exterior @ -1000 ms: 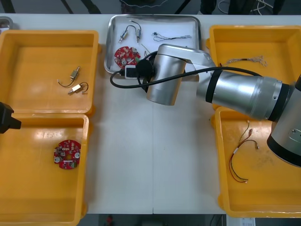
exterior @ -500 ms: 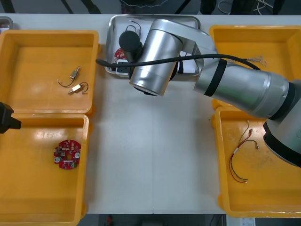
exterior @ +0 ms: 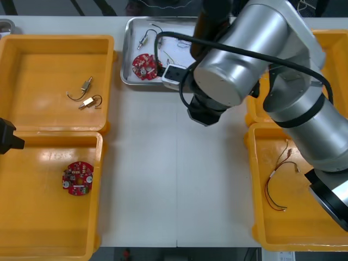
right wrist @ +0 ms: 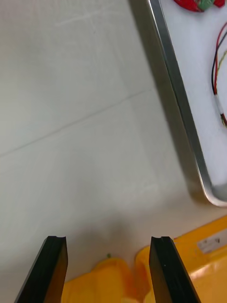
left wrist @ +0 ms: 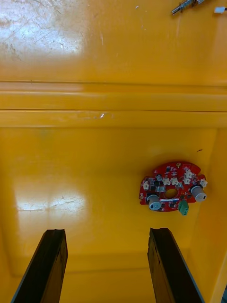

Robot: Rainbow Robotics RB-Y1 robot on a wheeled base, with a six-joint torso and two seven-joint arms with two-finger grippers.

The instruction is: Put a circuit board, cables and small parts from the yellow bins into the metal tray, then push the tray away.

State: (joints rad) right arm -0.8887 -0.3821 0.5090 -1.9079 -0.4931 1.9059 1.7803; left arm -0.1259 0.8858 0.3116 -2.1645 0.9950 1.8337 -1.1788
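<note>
Right wrist view: the right gripper [right wrist: 108, 244] held its black fingers [right wrist: 52, 270] spread apart with nothing between them, only bare table [right wrist: 85, 118]. Beyond the fingertips, off to one finger's side, ran the rim of the metal tray [right wrist: 182, 109], untouched. Inside it lay a red and yellow cable [right wrist: 215, 66] and a circuit board [exterior: 142, 66], with a small metal part [exterior: 147, 37] farther in. Loading looked done or nearly so, and pushing the tray away seemed the step left. The left gripper [left wrist: 108, 234] hung over a yellow bin [left wrist: 94, 156], fingers apart and empty, a spare board [left wrist: 172, 187] just beyond one fingertip.
</note>
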